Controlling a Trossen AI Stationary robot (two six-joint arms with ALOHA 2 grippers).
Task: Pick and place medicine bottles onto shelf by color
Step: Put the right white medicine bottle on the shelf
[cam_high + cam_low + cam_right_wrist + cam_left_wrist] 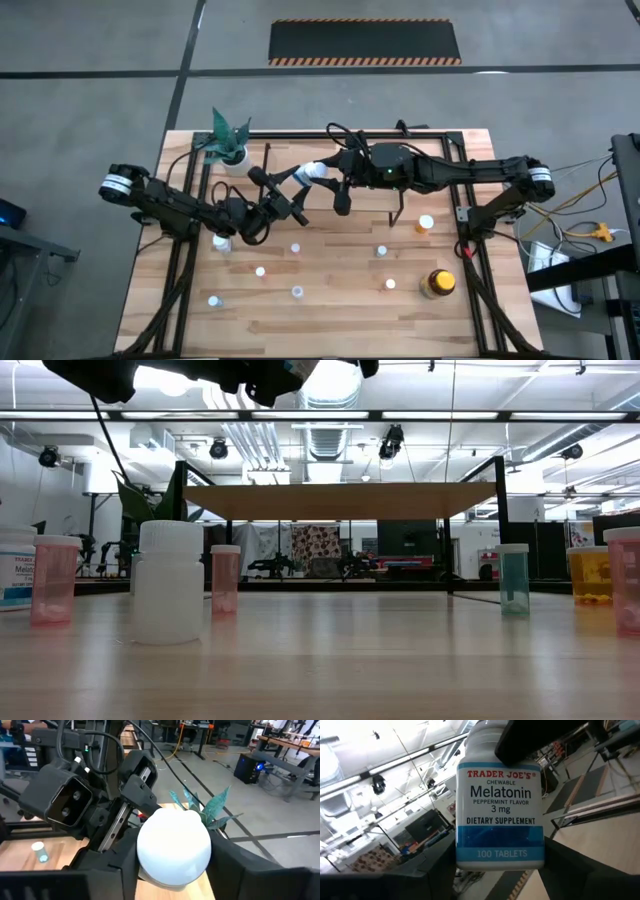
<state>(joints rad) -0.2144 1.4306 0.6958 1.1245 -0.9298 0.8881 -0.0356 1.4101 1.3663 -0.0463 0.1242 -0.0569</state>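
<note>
A white medicine bottle [315, 172] with a blue-banded "Melatonin" label [500, 810] hangs in the air between both grippers, over the table's far middle. My left gripper [297, 190] reaches in from the left and my right gripper [327, 178] from the right; only the right is shut on it, and the left is opening. Several small bottles [295, 247] stand upright on the table's near half, with an orange white-capped one [426, 223] and the amber yellow-capped one [438, 284] at the right. The shelf [340, 500] shows in the low view as a wooden board on black legs. My left gripper [500, 880] is letting go of the bottle's lower body, near its base [540, 855], with one finger on each side. The fingers lie along the bottle. It is lifted clear of the table. My right gripper [175, 870] grips the white cap [172, 842] between its two fingers, which run along the bottle's axis from the cap end. One finger [530, 740] shows over the cap in the left wrist view. In the right wrist view the body is hidden behind the cap.
A white pot with a green plant [230, 148] stands at the table's far left, close to the left arm. In the low view a white bottle [170, 580], pink ones [225, 578] and a teal one [513, 578] stand on the table. Black frame rods [465, 215] run beside the arms.
</note>
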